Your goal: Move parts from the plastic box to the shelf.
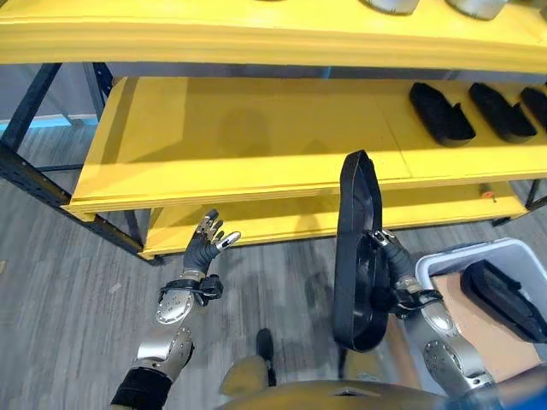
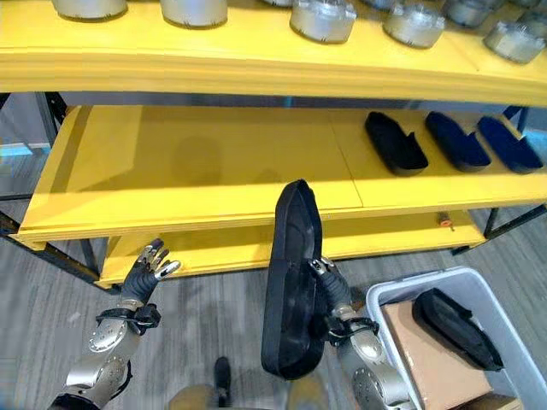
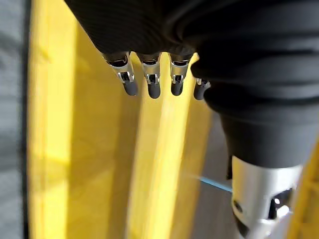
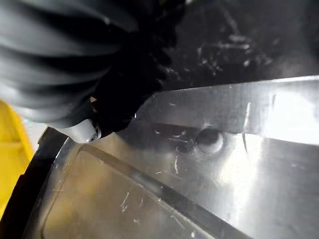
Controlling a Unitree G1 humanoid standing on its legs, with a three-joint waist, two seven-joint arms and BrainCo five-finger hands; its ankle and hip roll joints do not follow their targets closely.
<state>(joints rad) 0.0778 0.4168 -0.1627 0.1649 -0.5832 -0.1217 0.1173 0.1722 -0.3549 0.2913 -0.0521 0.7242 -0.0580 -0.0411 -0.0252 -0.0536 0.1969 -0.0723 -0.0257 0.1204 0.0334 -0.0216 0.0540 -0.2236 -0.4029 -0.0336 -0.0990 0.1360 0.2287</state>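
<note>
right hand (image 2: 335, 301) clamped on long black moulded plastic part (image 2: 291, 273) | left hand (image 1: 208, 242) fingers apart, empty | lay part flat on yellow middle shelf (image 2: 214, 162), clear of edge

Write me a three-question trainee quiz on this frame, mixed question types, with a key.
1. True or false: the right hand holds a long black part upright in front of the middle shelf.
2. How many black parts already lie on the middle shelf? A) one B) three C) five
3. Fill in: the left hand is ____ and holds nothing.

Key:
1. True.
2. B: three lie side by side at the shelf's right end.
3. Open. Another black part remains in the plastic box.
</note>
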